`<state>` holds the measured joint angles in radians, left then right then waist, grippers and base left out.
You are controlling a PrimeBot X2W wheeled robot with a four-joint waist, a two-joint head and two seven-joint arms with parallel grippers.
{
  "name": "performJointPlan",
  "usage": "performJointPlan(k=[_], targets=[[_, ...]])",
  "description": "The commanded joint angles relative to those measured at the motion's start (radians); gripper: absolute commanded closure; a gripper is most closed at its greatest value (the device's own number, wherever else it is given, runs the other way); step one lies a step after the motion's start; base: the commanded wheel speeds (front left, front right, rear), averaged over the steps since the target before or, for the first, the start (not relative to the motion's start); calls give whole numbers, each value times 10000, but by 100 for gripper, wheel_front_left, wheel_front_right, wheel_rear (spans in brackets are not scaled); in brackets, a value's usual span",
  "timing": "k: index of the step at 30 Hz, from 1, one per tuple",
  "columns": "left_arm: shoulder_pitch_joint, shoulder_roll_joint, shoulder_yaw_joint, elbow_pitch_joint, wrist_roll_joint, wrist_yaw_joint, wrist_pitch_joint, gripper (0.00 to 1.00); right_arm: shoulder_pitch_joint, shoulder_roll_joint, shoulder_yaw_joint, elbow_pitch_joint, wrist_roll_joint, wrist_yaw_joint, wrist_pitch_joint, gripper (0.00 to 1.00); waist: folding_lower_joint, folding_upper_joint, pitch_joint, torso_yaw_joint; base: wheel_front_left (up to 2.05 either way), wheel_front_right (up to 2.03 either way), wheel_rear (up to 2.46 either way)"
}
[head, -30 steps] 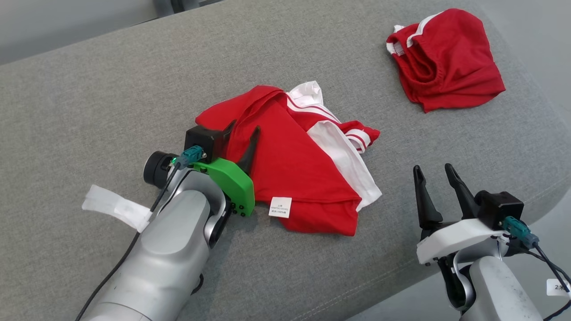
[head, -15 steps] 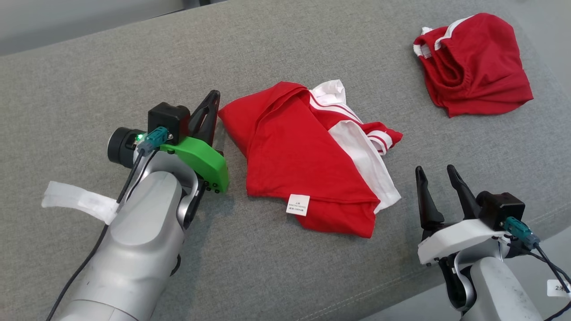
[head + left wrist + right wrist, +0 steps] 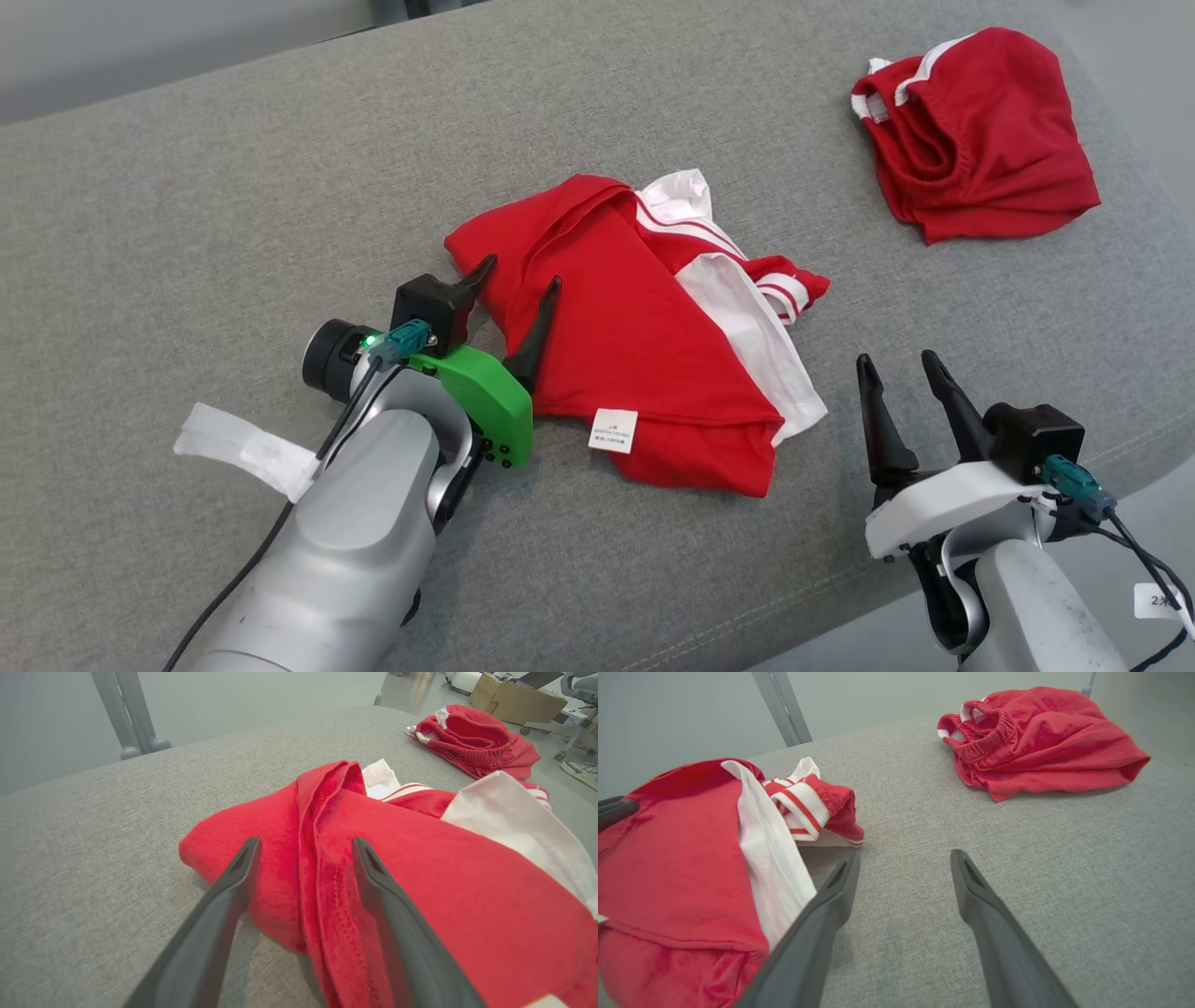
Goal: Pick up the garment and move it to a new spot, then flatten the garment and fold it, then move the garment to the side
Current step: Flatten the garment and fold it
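Observation:
The garment [image 3: 616, 336] is a crumpled red top with white panels and striped cuffs, lying mid-cushion with a white label at its near edge. My left gripper [image 3: 523, 271] is open at its left edge. In the left wrist view the two fingers [image 3: 233, 891] straddle a raised red fold of the garment [image 3: 420, 858], with nothing clamped between them. My right gripper [image 3: 896, 357] is open too, hovering near the cushion's front right, just right of the white hem. The right wrist view shows bare fabric between the right gripper [image 3: 905, 855] fingers and the garment [image 3: 668, 849] to their left.
The work lies on a grey upholstered cushion [image 3: 187, 187]. A second red piece with white trim [image 3: 980, 140] sits bunched at the far right corner. The cushion's front edge runs close under my right gripper. Bare grey fabric stretches to the left and behind.
Half a second ago my left gripper was shut and just left of the garment. It now stands open again with its fingers over the garment's left fold. The head camera shifted slightly.

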<state>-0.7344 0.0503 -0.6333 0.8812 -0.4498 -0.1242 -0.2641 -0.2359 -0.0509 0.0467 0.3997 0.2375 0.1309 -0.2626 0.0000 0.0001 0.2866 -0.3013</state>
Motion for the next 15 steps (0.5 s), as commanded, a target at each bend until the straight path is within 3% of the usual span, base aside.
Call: performJointPlan(k=[1,7,8,9,10,11,15], targets=[[-124,20,-100,70,-197,-50,4,0,-71,-8,53,44,64,-5,-26,0,0,-1,29,-129,0,0,0],[-303,23,-380,266,-418,-35,3,0,-123,-10,119,79,146,-5,-26,0,0,-1,77,-387,0,0,0],[-348,21,-437,292,-433,-34,4,4,-112,-10,113,85,163,-5,-26,0,0,-1,78,-425,0,0,0],[-414,19,-508,287,-387,-31,3,57,-104,-11,119,79,175,-5,-26,0,0,-1,82,-459,0,0,0],[-435,21,-557,296,-391,-30,3,89,-102,-10,122,77,185,-5,-26,0,0,-1,86,-492,0,0,0],[-430,21,-611,345,-403,-29,4,100,-101,-10,123,79,189,-5,-26,0,0,-1,88,-517,0,0,0],[-527,28,-561,402,-458,150,3,100,-80,-10,79,88,209,-5,-26,0,0,-1,45,-527,0,0,0]])
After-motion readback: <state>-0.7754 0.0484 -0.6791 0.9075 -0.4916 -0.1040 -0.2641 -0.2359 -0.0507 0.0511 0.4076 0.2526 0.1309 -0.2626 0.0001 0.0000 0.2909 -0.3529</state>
